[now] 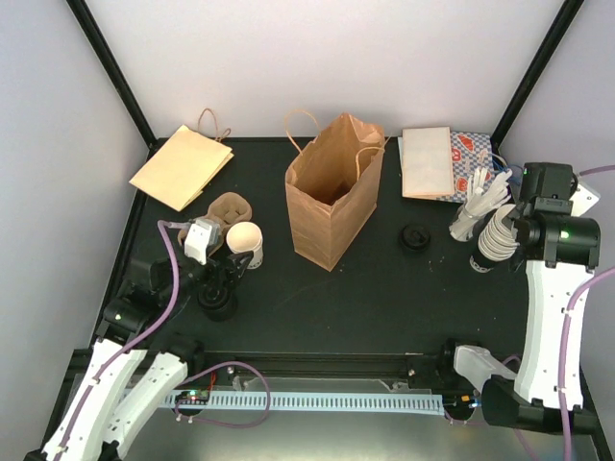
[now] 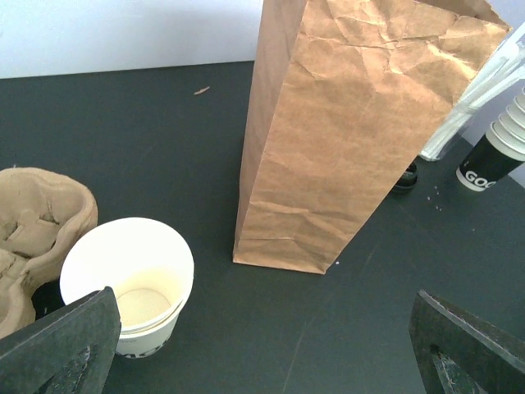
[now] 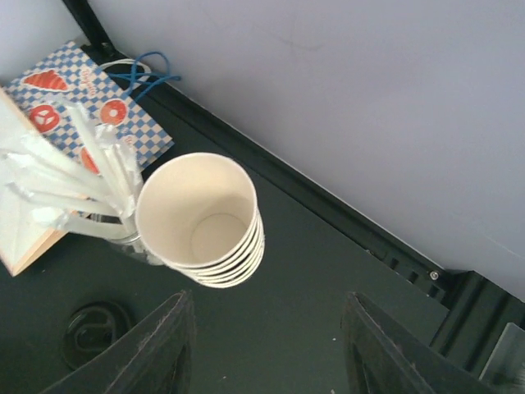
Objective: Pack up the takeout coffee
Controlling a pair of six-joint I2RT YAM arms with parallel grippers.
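The left claw (image 2: 264,328) is spread wide and empty. The little white cup (image 2: 127,275) stands upright just ahead, beside one finger, easy to grab. Farther ahead the brown bag (image 2: 361,131) stands open, waiting. The right claw (image 3: 267,328), partly spread, holds nothing.

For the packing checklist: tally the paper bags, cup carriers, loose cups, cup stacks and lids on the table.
Paper bags: several, standing bag, flat bags
Cup carrier: 1
Loose cup: 1
Cup stack: 1
Lids: several
Total: more than 6
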